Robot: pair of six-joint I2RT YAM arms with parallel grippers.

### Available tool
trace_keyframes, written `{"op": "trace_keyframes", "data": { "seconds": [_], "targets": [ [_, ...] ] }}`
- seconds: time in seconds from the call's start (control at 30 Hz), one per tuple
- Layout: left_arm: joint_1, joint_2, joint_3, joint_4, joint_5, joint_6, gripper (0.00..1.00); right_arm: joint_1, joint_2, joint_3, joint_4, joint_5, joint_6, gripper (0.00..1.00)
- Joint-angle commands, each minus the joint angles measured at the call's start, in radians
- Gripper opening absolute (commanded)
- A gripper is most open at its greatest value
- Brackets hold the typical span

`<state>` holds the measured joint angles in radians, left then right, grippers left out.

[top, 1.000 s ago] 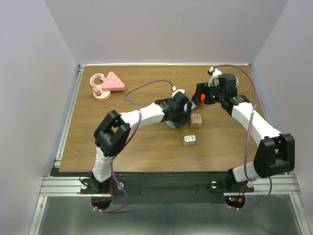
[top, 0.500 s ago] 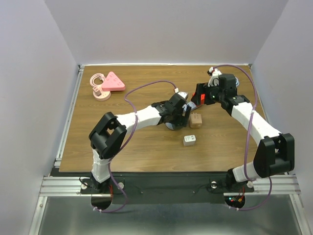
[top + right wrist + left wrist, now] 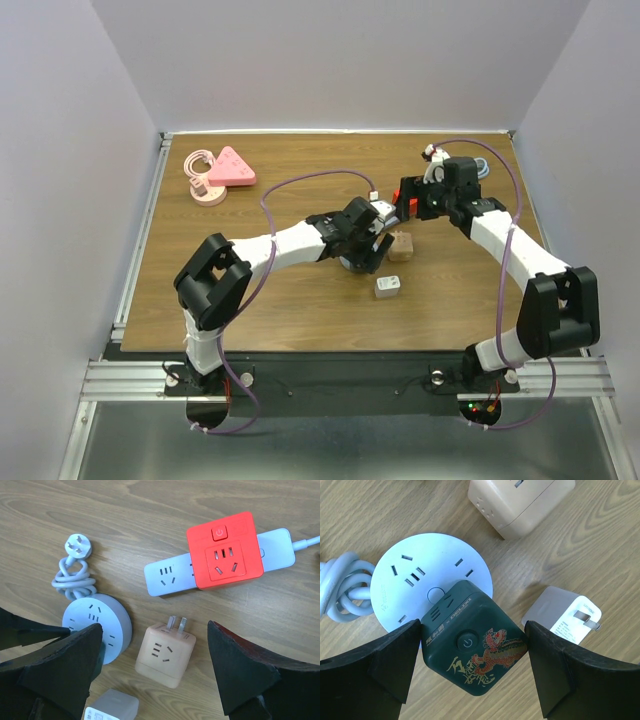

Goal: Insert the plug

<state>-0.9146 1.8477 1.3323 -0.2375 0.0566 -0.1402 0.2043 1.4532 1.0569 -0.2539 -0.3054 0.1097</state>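
White charger [image 3: 387,287] nearest on the table [image 3: 300,310], at 4 o'clock of the green cube plug [image 3: 470,650] seen from above, plug sitting on the round white socket [image 3: 430,565], left fingers [image 3: 385,665] pressed against both its sides, beige cube [image 3: 401,246] at its 2 o'clock, right fingers [image 3: 240,670] farther back, spread wide, holding nothing

Bright, even light from overhead, soft shadows on the table [image 3: 300,305]. Wrist shots are sharp; my fingers [image 3: 385,670] come out near-black.
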Motion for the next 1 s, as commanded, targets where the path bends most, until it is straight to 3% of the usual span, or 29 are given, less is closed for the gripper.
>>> {"op": "trace_keyframes", "data": {
  "seconds": [0.0, 0.1, 0.4, 0.8, 0.83, 0.97],
  "targets": [
    [-0.001, 0.007, 0.007, -0.139, -0.034, -0.079, 0.80, 0.003, 0.004, 0.012, 0.031, 0.022, 0.002, 0.90],
    [-0.001, 0.001, 0.014, -0.120, -0.047, -0.194, 0.99, 0.003, 0.006, 0.015, 0.028, 0.028, 0.001, 0.90],
    [-0.003, -0.039, 0.038, -0.126, -0.188, -0.367, 0.99, 0.003, 0.018, 0.015, 0.025, 0.025, -0.005, 0.90],
    [-0.007, -0.051, 0.036, -0.123, -0.265, -0.383, 0.99, 0.004, 0.024, 0.018, 0.027, -0.008, -0.011, 0.90],
    [-0.007, -0.056, 0.034, -0.120, -0.280, -0.375, 0.98, 0.006, 0.024, 0.017, 0.025, -0.008, -0.011, 0.90],
    [-0.007, -0.070, 0.027, -0.114, -0.282, -0.283, 0.76, 0.007, 0.026, 0.012, 0.025, -0.001, -0.013, 0.90]
  ]
}}
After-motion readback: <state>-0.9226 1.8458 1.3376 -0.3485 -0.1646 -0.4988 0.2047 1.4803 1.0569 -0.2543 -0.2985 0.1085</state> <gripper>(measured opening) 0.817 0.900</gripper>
